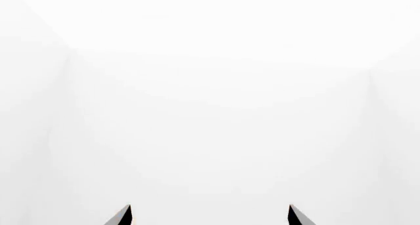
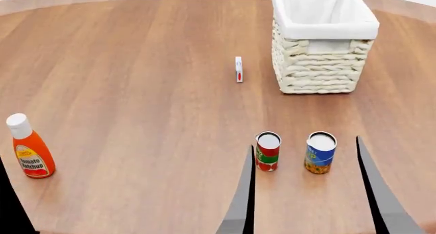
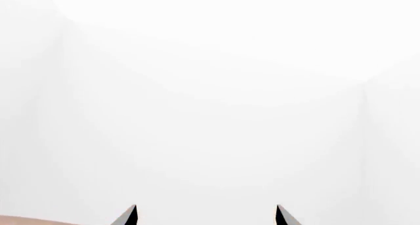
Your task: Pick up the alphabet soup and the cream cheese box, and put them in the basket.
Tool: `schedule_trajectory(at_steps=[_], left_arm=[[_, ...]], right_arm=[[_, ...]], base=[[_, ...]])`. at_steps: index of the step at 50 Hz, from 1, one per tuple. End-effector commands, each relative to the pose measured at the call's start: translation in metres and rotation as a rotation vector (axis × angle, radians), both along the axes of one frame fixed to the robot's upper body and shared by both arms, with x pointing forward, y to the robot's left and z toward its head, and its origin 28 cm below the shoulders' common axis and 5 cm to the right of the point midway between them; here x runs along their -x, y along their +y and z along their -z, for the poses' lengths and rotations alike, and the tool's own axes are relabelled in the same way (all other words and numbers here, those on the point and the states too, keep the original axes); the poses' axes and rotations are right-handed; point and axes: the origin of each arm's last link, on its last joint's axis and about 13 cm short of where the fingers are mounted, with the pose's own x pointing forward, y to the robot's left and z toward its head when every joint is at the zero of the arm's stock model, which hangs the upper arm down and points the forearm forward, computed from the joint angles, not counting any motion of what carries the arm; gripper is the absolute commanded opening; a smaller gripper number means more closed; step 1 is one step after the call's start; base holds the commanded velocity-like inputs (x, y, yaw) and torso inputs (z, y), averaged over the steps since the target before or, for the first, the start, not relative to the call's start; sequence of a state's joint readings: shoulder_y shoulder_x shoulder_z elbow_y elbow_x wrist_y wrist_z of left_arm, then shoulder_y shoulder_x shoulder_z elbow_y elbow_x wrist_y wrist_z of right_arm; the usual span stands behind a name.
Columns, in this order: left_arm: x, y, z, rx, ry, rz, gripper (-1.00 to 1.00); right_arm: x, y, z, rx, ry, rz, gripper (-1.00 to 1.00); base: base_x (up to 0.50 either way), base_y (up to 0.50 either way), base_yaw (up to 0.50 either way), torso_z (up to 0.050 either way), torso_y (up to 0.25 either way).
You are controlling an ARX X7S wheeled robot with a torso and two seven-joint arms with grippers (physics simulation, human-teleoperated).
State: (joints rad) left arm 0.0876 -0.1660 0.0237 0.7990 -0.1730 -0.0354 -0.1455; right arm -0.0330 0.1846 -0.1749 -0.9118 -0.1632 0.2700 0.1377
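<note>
Right gripper (image 2: 305, 152) spread wide, fingers short of the alphabet soup (image 2: 320, 153); nothing pinched. Left gripper (image 1: 210, 215) spread too; basket (image 2: 323, 65) off to the right.

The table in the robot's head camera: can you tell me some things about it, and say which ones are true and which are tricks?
1. The alphabet soup stands upright. True.
2. The cream cheese box is inside the basket. False: it stands on the table, beside the basket.
3. The right gripper holds a can. False: it is open and holds nothing.
4. A ketchup bottle stands far from the cans. True.
5. The red-and-green can lies on its side. False: it is upright.
</note>
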Motion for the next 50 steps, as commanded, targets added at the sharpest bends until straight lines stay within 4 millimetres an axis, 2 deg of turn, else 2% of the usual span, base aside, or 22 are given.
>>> schedule_trajectory(at_steps=[1, 50], left_arm=[[0.0012, 0.0006, -0.0017, 0.008, -0.009, 0.000, 1.00], [0.0017, -0.0032, 0.0047, 0.007, 0.018, 0.016, 1.00]], right_arm=[[0.0011, 0.0001, -0.0008, 0.000, -0.002, 0.003, 1.00], [0.0044, -0.0009, 0.0003, 0.001, 0.009, 0.000, 1.00]], base=[[0.13, 0.00, 0.00, 0.000, 0.000], [0.18, 0.00, 0.00, 0.000, 0.000]])
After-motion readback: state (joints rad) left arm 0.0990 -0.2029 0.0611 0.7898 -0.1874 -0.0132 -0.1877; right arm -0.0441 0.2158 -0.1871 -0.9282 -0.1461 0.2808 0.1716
